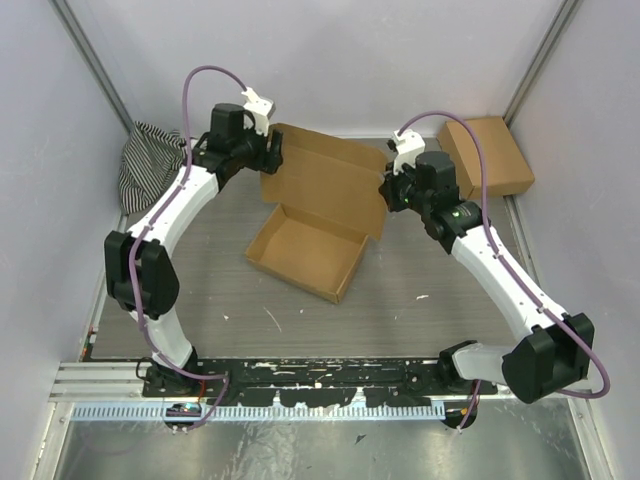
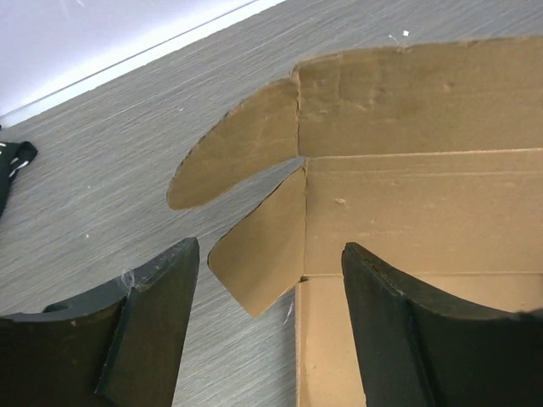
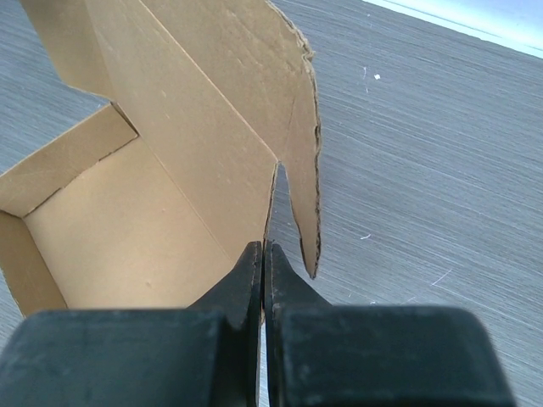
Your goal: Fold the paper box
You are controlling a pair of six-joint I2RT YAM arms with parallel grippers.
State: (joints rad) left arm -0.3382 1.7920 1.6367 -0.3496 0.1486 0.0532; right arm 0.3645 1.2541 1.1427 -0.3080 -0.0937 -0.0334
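Observation:
The paper box (image 1: 320,200) is brown cardboard lying mid-table. Its front part forms a shallow tray and its rear panel is raised and leans back. My left gripper (image 1: 272,152) is open at the panel's far left corner. In the left wrist view the gripper (image 2: 270,254) has its fingers spread on either side of a small rounded flap of the box (image 2: 407,195). My right gripper (image 1: 385,188) is at the panel's right edge. In the right wrist view it (image 3: 263,250) is shut on the thin edge of the box (image 3: 170,153), beside a pointed side flap.
A smaller closed brown cardboard box (image 1: 488,155) lies at the back right corner. A striped cloth (image 1: 150,160) is bunched at the back left by the wall. White walls enclose the table on three sides.

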